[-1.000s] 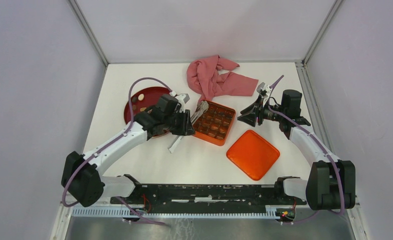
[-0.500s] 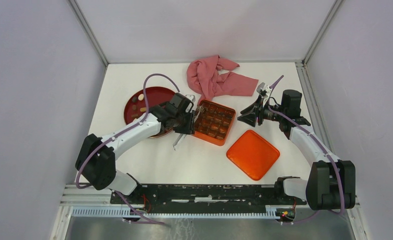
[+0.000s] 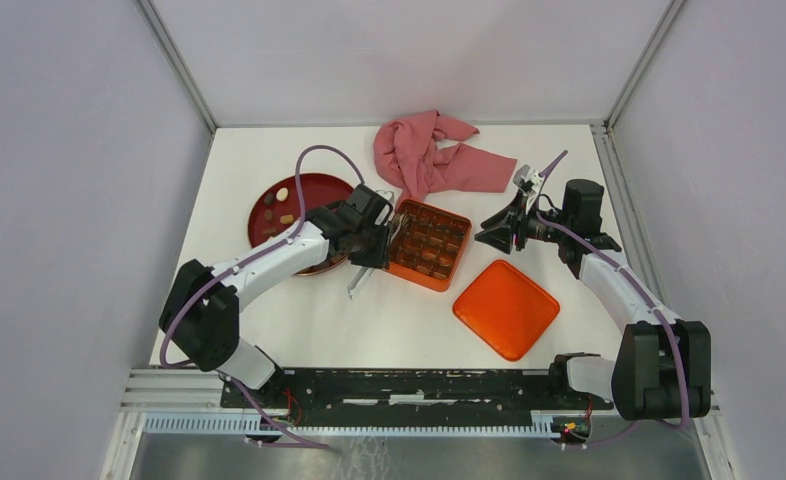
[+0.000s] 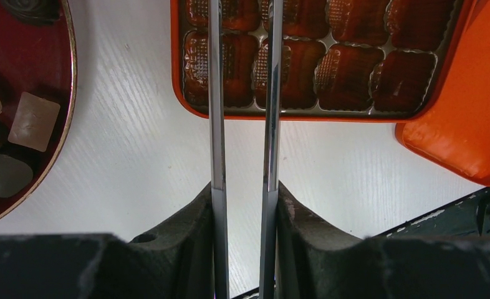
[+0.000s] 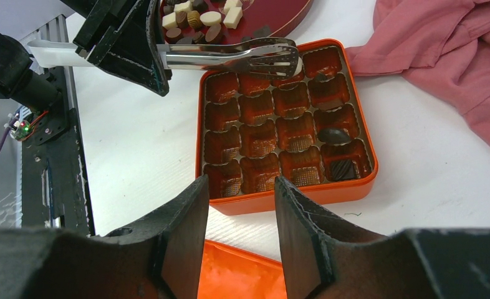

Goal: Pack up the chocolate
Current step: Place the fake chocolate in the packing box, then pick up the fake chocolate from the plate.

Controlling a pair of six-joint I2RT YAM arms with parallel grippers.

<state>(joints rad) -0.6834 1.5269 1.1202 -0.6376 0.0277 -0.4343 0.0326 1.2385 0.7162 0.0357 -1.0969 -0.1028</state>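
Left gripper [image 4: 242, 202] pinches tongs [image 4: 216, 124] over the tin's [image 4: 305, 116] ten-o'clock corner; a slack squeeze could drop chocolate [image 5: 333, 134] outside its cell. Right gripper [image 5: 238, 187], at three o'clock, has its fingers spread and holds nothing.

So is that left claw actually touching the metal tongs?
Touching. In the left wrist view the tongs run between the fingers of the left gripper, each metal arm pressed against a finger's inner face.

White table [image 3: 399, 320], dark-red plate [image 3: 314, 190], orange gridded tin [image 3: 439, 245], orange lid [image 3: 506, 308] beside it, crumpled pink cloth [image 3: 429, 155]
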